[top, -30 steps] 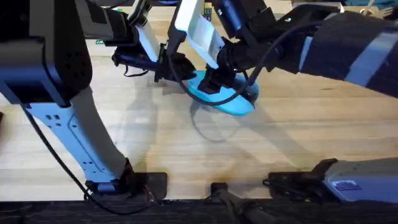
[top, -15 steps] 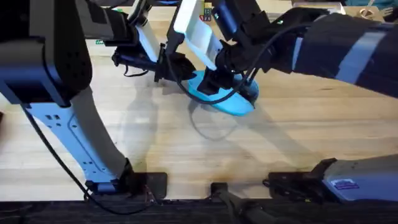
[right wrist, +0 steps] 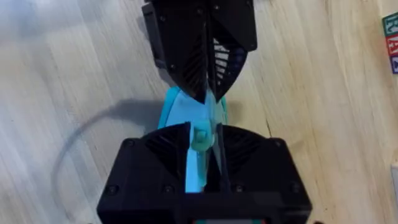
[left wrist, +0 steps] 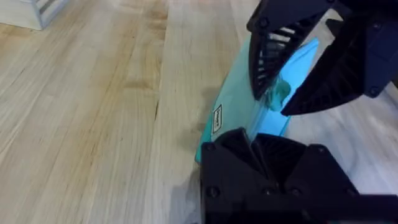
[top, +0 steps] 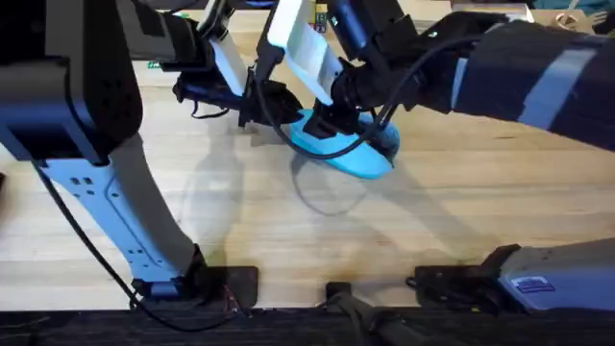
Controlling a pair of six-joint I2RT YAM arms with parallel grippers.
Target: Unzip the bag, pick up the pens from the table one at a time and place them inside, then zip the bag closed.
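The light blue bag lies on the table at mid-centre, held between both arms. My left gripper is shut on the bag's left end; in the left wrist view its black fingers clamp the fabric. My right gripper sits on top of the bag. In the right wrist view it is closing on the small teal zipper pull, facing the left gripper across the bag. The pens are out of view.
Bare wood stretches in front of the bag toward the arm bases. A coloured lettered block stands at the right wrist view's edge, and a white slatted object sits in a corner of the left wrist view.
The right gripper has edged slightly along the bag toward the left gripper. The bag and left arm hold still.
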